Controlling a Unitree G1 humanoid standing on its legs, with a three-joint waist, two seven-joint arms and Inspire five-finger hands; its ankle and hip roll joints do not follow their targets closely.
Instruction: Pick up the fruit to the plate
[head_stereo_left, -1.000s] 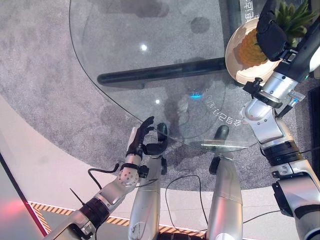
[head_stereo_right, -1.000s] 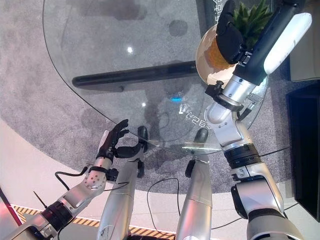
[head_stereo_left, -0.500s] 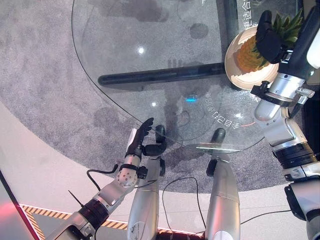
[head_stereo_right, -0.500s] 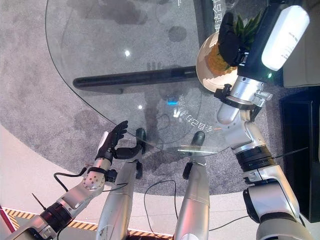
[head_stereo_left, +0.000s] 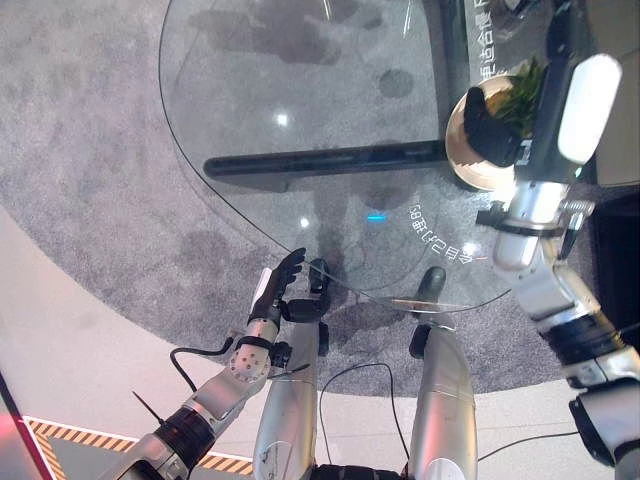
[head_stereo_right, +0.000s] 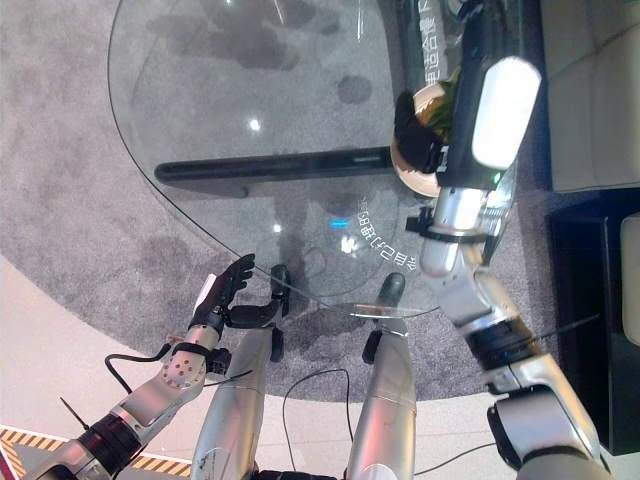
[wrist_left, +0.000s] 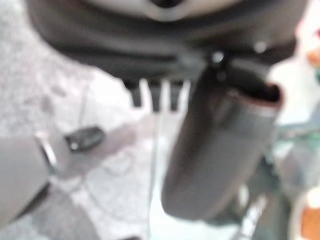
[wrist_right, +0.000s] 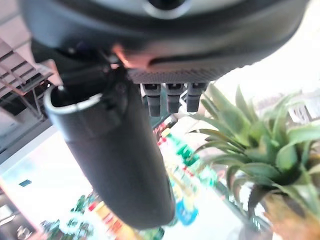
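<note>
The pineapple (head_stereo_left: 522, 88) stands on the tan plate (head_stereo_left: 468, 168) at the right edge of the round glass table (head_stereo_left: 300, 120); its green leaves (wrist_right: 250, 135) rise beside my right hand. That hand (head_stereo_left: 488, 130) hangs over the right side of the plate, open, and its thumb (wrist_right: 115, 160) stays apart from the fruit. The plate's rim (head_stereo_right: 410, 178) pokes out below the hand. My left hand (head_stereo_left: 278, 288) hovers open just off the table's near edge, holding nothing, with its thumb (wrist_left: 220, 150) over the carpet.
A dark bar (head_stereo_left: 320, 160) of the table's base lies under the glass. Grey carpet (head_stereo_left: 90, 150) surrounds the table, and pale floor with a striped strip (head_stereo_left: 60, 435) lies nearer to me. A light sofa (head_stereo_right: 590, 90) stands at the far right.
The camera has shifted. My right forearm has swung upright, and the hand is still by the pineapple's crown at the plate's right side. The left hand holds its pose.
</note>
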